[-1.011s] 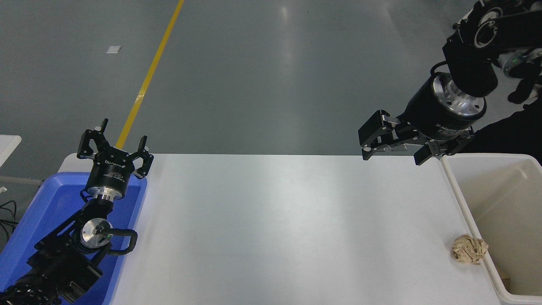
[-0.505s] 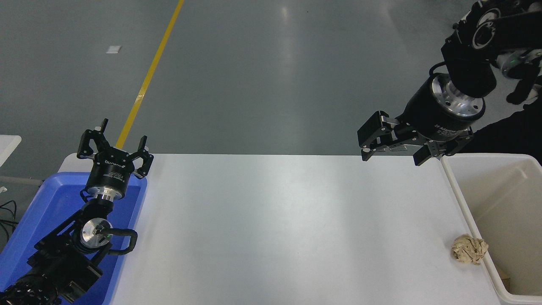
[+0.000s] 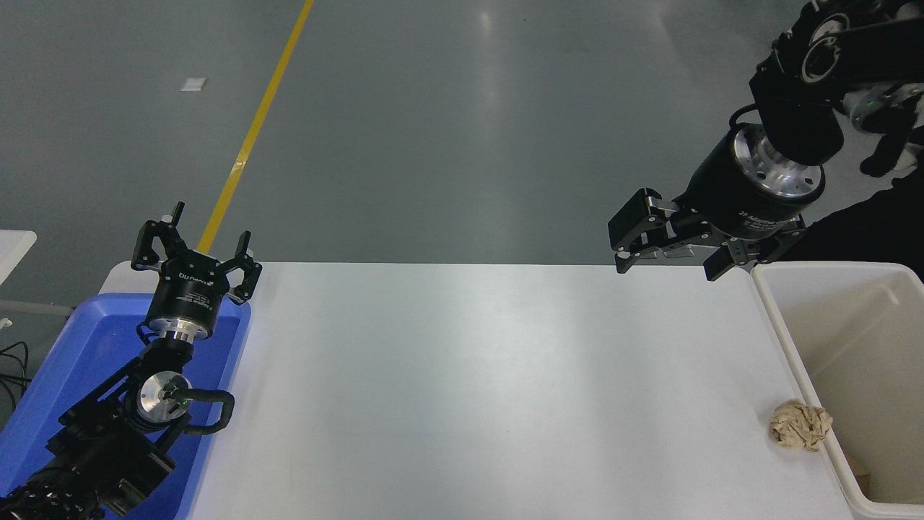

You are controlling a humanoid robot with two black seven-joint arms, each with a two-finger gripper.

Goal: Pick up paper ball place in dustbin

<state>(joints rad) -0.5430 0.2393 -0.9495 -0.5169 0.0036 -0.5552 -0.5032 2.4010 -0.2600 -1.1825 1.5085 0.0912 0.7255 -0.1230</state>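
Note:
The paper ball, a tan crumpled wad, lies on the white table at the front right, touching the outer wall of the dustbin. The dustbin is an off-white rectangular bin along the table's right edge. My right gripper is open and empty, raised over the table's far edge near the bin's far left corner, well behind the ball. My left gripper is open and parked over the blue tray at the left.
A blue plastic tray sits at the table's left end under my left arm. A small tan scrap lies inside the bin near its front. Grey floor with a yellow line lies beyond the table.
My right gripper has not moved. The paper ball, bin and left arm have not moved.

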